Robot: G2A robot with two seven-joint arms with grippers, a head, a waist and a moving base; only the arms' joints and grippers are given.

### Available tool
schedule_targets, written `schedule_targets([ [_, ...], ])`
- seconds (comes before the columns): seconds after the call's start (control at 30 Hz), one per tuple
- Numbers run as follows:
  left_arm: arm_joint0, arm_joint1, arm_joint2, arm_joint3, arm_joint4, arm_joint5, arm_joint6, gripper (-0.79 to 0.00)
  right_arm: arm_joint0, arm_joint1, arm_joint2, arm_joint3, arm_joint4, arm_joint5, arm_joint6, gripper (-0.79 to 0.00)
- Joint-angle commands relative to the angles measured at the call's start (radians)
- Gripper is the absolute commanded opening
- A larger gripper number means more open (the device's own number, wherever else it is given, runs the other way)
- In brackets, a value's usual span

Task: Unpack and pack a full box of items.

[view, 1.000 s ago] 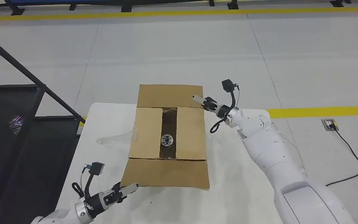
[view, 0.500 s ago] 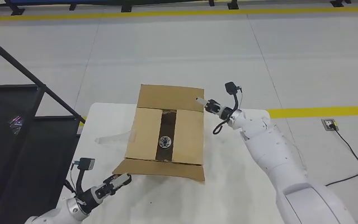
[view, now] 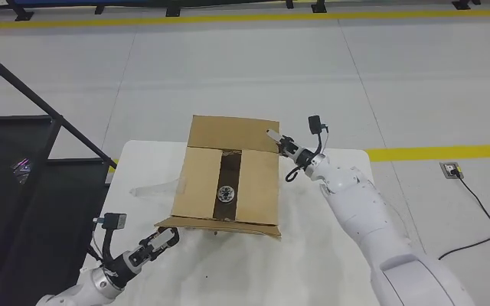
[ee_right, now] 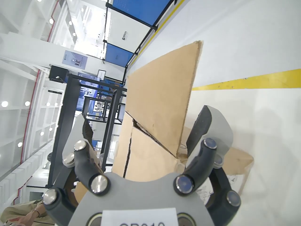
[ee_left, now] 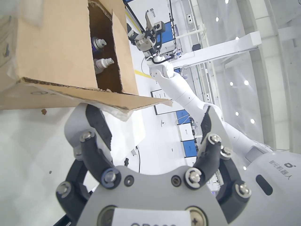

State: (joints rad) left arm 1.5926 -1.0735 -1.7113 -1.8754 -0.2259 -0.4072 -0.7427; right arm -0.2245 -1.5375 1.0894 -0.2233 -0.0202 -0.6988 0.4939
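Box: cardboard box [view: 200, 183] stands mid-table, long sides running near to far.
Side flaps: the two side flaps [view: 260, 183] lie almost shut, with a dark gap between them; a round cap [view: 227, 192] shows through it.
Far flap: the far flap [view: 233, 130] is folded outward, away from the opening.
Near flap: the near flap [view: 218, 225] is part-raised, tilting out over the table.
Contents: two bottles [ee_left: 102, 62] with pump tops stand inside, seen through the gap between the side flaps.
Left gripper: the left gripper [view: 167, 239] sits low at the near flap's left corner, fingers spread wide, holding nothing; contact with the flap cannot be told.
Right gripper: the right gripper [view: 273, 138] is at the box's far right corner, fingers wide apart, with the far flap's edge between them, not clamped.
Table: white table [view: 145, 168] carries the box.
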Motion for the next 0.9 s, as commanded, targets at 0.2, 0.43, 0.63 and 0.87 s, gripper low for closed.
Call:
schedule_targets([
  [0.2,0.011,-0.003,0.019,-0.023,0.070,0.001,0.084,0.000,-0.005,0.015,0.041,0.000,0.078,-0.126,0.077,0.000],
  [0.43,-0.006,-0.010,0.047,-0.043,0.144,0.057,0.207,0.000,-0.011,0.033,0.072,-0.013,0.136,-0.219,0.158,0.000],
  [0.63,-0.062,-0.016,0.102,-0.034,0.198,0.122,0.276,0.000,-0.012,0.049,0.090,-0.030,0.168,-0.274,0.232,0.000],
  [0.87,-0.146,-0.026,0.194,-0.001,0.305,0.191,0.333,0.000,-0.025,0.066,0.081,-0.107,0.193,-0.291,0.336,0.000],
])
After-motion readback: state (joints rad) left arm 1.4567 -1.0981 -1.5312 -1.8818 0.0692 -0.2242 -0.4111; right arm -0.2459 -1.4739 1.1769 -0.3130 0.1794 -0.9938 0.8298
